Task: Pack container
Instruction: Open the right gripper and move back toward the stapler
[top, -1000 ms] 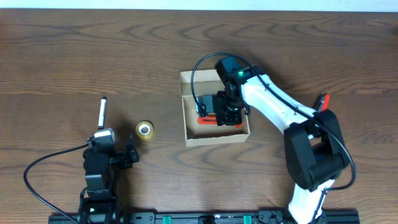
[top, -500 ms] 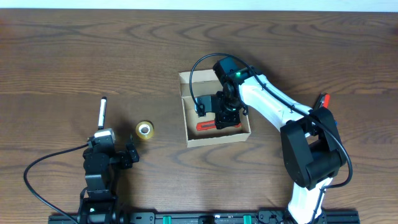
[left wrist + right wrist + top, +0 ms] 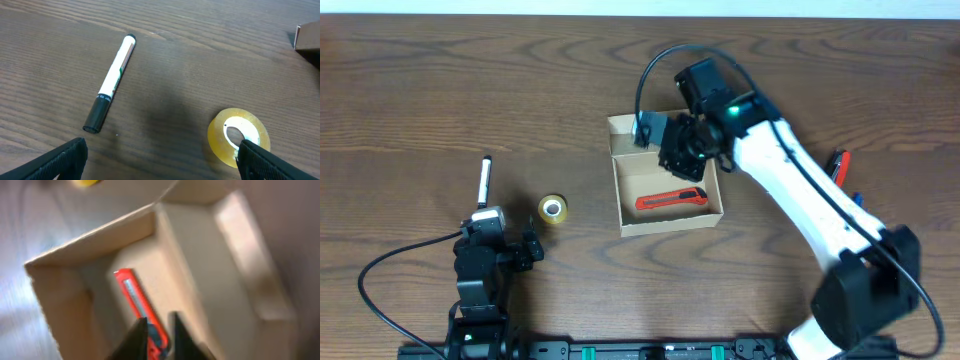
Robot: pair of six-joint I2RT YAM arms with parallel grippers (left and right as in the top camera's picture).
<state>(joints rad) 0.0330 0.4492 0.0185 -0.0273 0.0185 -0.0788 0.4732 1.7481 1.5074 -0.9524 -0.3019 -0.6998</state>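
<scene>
The container (image 3: 665, 222) is a small tan cardboard box standing open at mid-table. A red box cutter (image 3: 672, 200) lies flat on its floor. My right gripper (image 3: 682, 158) hovers above the box's back part and holds nothing. In the right wrist view my fingers (image 3: 159, 325) stand a narrow gap apart, above the cutter (image 3: 131, 290) inside the box walls (image 3: 100, 235). My left gripper (image 3: 525, 250) rests open and empty at the front left. Its fingers (image 3: 160, 155) are spread wide.
A roll of yellow tape (image 3: 553, 209) lies left of the box and shows by my left gripper's right finger (image 3: 239, 136). A white marker (image 3: 485, 178) lies farther left (image 3: 111, 82). Small red and blue items (image 3: 838, 163) lie at the right.
My right gripper has let go of the red cutter and risen out of the box toward the back. The cutter now lies on the box floor. The left arm has not moved.
</scene>
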